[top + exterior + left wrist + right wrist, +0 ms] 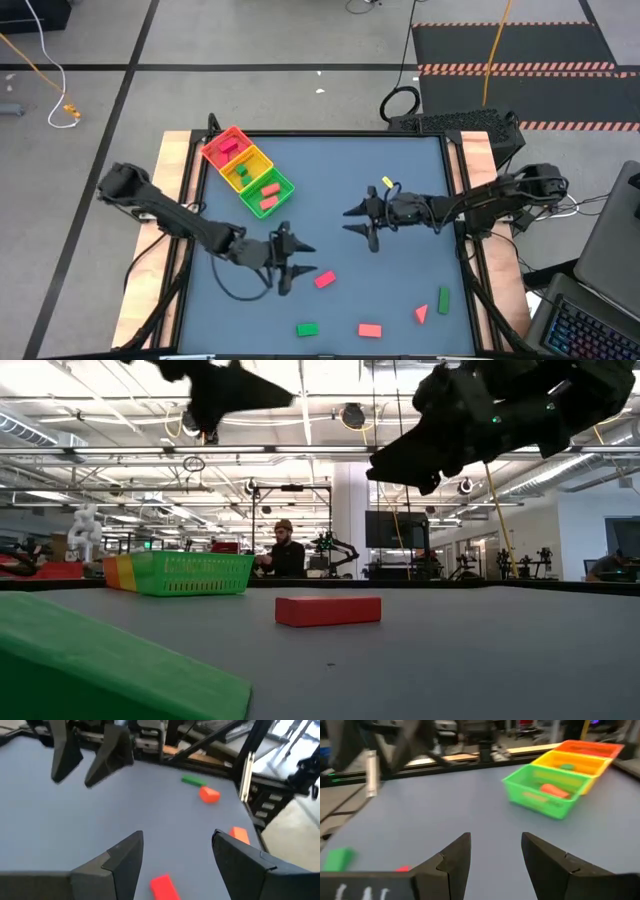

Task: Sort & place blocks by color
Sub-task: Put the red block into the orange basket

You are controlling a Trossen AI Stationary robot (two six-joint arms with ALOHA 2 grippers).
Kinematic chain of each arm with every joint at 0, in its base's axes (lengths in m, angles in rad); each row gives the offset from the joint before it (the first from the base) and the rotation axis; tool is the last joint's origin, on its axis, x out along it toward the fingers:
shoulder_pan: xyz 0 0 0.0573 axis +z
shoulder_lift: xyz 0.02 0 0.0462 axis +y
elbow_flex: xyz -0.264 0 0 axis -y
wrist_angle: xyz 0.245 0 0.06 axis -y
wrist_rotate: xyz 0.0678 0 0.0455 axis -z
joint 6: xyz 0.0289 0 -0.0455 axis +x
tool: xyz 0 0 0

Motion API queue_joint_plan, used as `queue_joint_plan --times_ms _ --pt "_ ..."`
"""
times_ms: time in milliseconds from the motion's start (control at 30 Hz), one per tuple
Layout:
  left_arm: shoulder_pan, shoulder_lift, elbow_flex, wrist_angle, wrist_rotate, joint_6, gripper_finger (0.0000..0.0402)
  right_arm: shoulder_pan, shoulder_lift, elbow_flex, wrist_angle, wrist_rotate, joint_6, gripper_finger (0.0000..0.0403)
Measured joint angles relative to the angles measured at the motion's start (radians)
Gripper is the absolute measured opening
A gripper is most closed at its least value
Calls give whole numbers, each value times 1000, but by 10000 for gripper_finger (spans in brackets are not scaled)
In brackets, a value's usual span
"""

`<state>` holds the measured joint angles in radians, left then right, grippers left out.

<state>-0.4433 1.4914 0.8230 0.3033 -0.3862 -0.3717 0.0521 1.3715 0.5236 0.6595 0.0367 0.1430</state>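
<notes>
My left gripper (pixel 308 258) hovers open above the table's middle-left, just short of a red block (pixel 325 280) that shows low between its fingers (pixel 165 887). My right gripper (pixel 348 222) hangs open near the table's middle, pointing toward the tray (pixel 560 785), nothing between its fingers (pixel 495 842). Loose on the near part of the table lie a green block (pixel 307 328), a red block (pixel 370 330), a red wedge (pixel 421 314) and a green block (pixel 444 299). The tray holds pink, green and red blocks.
The red-yellow-green tray (pixel 247 170) stands at the table's far left corner. The two grippers face each other with a short gap between them. Wooden rails (pixel 172 170) edge the table's left and right sides. A person sits in the room beyond (pixel 285 550).
</notes>
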Motion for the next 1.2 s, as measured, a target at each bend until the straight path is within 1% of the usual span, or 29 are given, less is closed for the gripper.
queue_joint_plan --times_ms 167,267,333,433,567,633,733,833,967,1133,1200 --pt "-1 162 46 123 3 -31 234 73 0 0 2 15 29 171" --pt "-5 257 93 138 3 -61 234 115 0 0 2 16 64 171" --pt "-9 313 129 120 2 -85 234 144 0 0 1 16 89 171" --pt "-19 384 200 33 3 -132 234 183 0 0 -7 18 117 171" --pt "-36 455 303 -161 -4 -213 234 212 0 0 -9 19 140 171" --pt "-42 487 354 -277 -26 -247 234 219 0 0 -14 35 141 171" --pt "-47 512 401 -425 -65 -297 234 228 0 0 -16 88 142 171" --pt "-39 522 414 -466 -78 -323 234 232 0 0 -20 115 153 171" --pt "-19 522 413 -466 -74 -323 234 232 0 0 -22 121 175 171" --pt "-7 522 413 -453 -8 -337 234 232 0 0 -26 120 185 171" --pt "-13 522 413 -456 -6 -352 234 232 0 0 -28 121 185 171"
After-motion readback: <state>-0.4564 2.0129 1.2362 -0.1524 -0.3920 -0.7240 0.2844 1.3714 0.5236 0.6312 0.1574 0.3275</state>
